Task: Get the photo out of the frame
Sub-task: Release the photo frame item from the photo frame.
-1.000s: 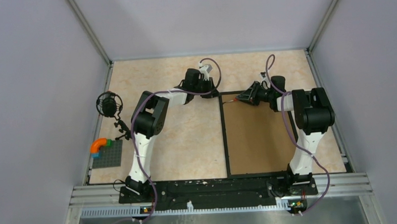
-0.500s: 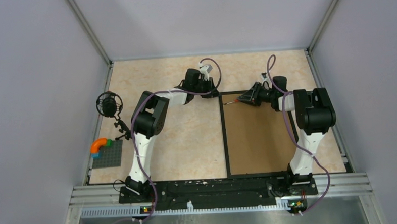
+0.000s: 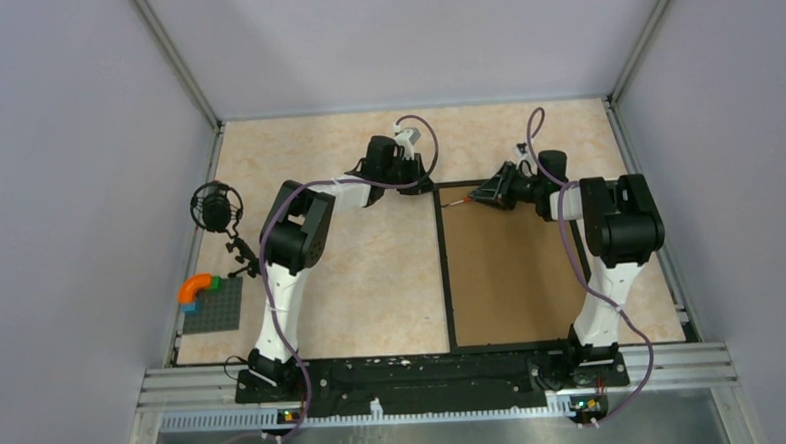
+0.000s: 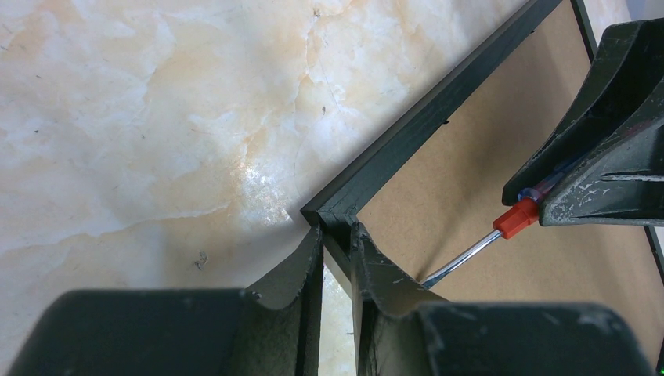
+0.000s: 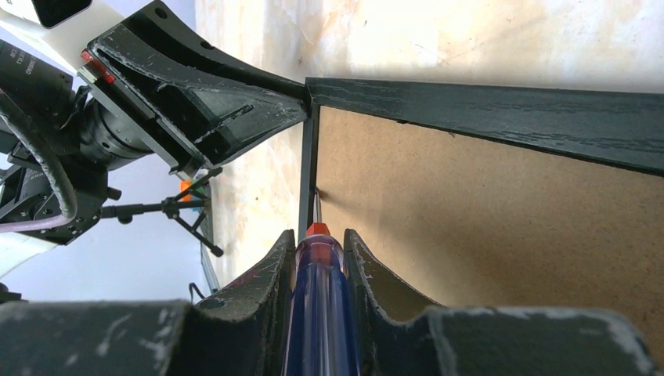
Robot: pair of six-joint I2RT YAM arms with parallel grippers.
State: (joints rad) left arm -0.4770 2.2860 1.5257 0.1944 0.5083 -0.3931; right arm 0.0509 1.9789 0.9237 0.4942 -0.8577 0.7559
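Note:
The frame (image 3: 444,280) lies face down on the table, its brown board back (image 3: 506,267) turned up. The photo is hidden under that board. My left gripper (image 3: 430,188) is shut on the frame's far left corner: its jaws (image 4: 338,231) straddle the black rail (image 4: 438,110). My right gripper (image 3: 480,197) is shut on a screwdriver (image 5: 321,298) with a blue handle and red collar. The screwdriver's metal tip (image 4: 458,264) rests on the board just inside the left rail, near that corner (image 5: 309,94).
A black microphone on a small stand (image 3: 215,207) is at the table's left edge. Near it lie a grey baseplate (image 3: 212,305) and an orange curved piece (image 3: 197,287). Metal rails and grey walls enclose the table.

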